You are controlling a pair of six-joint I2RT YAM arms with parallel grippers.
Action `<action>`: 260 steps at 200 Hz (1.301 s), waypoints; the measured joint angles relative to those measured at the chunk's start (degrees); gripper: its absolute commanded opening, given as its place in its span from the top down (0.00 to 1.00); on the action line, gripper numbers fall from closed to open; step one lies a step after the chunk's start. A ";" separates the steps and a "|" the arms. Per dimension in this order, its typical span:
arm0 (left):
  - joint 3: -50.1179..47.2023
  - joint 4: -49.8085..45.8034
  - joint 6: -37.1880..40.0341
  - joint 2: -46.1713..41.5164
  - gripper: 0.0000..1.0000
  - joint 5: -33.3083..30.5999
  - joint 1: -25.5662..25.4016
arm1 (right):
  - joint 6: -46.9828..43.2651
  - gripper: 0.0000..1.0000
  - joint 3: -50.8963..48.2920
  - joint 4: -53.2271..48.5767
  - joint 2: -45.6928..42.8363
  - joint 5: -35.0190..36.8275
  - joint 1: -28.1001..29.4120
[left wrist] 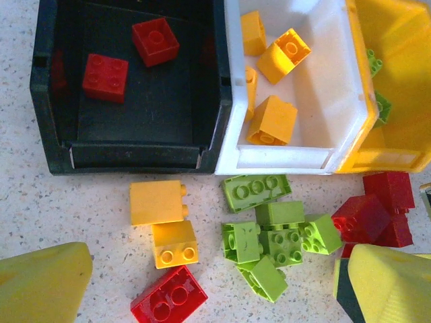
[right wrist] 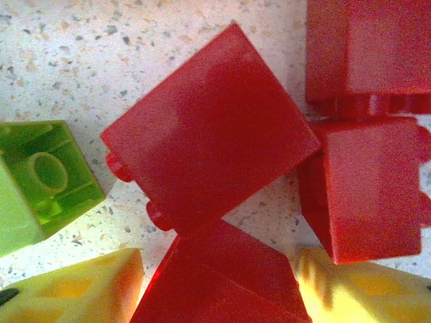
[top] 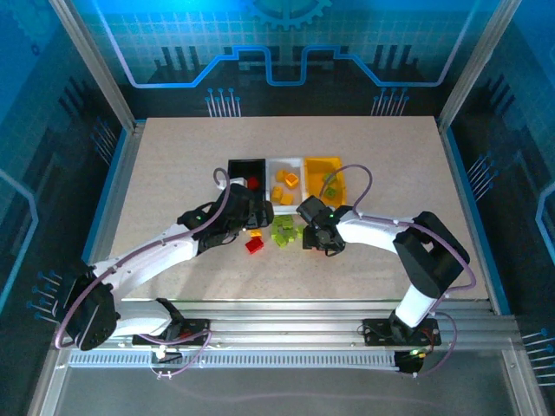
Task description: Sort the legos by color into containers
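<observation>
**Red lego gripped**

A red lego (right wrist: 222, 282) is pinched by the right end effector (right wrist: 219, 296), bottom of frame. The left end effector (left wrist: 212, 269) is spread wide above loose legos (left wrist: 259, 192). Next, a lift to the black bin (left wrist: 135, 156) is needed.

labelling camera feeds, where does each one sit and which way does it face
Top external: fixed above and behind the bases, looking down on the speckled table; left arm and right arm show.
Left wrist: on the left arm, looking down at the black plastic bin and white plastic bin; open left pincer, yellow fingertips in bottom corners.
Right wrist: close over the table, facing down at red plastic bricks; right pincer straddles one.
Shared: both wrist views catch red bricks beside lime green plastic bricks.
</observation>
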 measured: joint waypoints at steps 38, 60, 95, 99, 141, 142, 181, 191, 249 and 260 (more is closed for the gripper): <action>-0.70 -0.22 -0.02 -0.02 0.01 0.00 0.00 | -1.62 0.43 0.00 1.14 0.00 -0.13 -0.61; -0.70 -0.22 -0.04 -0.15 0.01 0.00 0.00 | -2.21 0.52 0.02 1.40 -0.02 -0.07 -0.81; -0.72 -0.42 -0.02 -0.76 0.01 0.00 0.00 | -2.75 0.64 -0.20 1.29 -0.94 -0.57 -0.90; -0.72 -0.57 -0.04 -0.92 0.01 0.00 0.00 | -2.86 0.65 -0.31 1.20 -1.40 -0.66 -0.90; -3.04 -1.97 -0.24 -4.39 0.01 -0.09 0.00 | -6.51 0.68 -0.39 -1.55 -10.43 -2.08 -0.24; -3.19 -2.03 -0.26 -4.57 0.01 -0.09 0.00 | -6.62 0.68 -0.33 -1.64 -10.60 -2.14 -0.24; -7.58 -5.35 -1.75 -9.53 0.01 -0.81 0.00 | -12.52 0.68 12.11 -4.15 -8.79 -5.97 1.11; -8.61 -6.23 -2.12 -10.64 0.01 -1.09 0.00 | -13.86 0.68 17.79 -4.02 -5.42 -6.58 1.75; -12.17 -10.16 -5.22 -15.47 0.01 -1.14 0.00 | -18.25 0.67 46.93 -4.81 18.47 -9.75 2.80; -13.05 -10.54 -5.73 -15.89 0.01 -1.11 0.00 | -18.45 0.66 51.39 -5.46 22.43 -10.14 2.82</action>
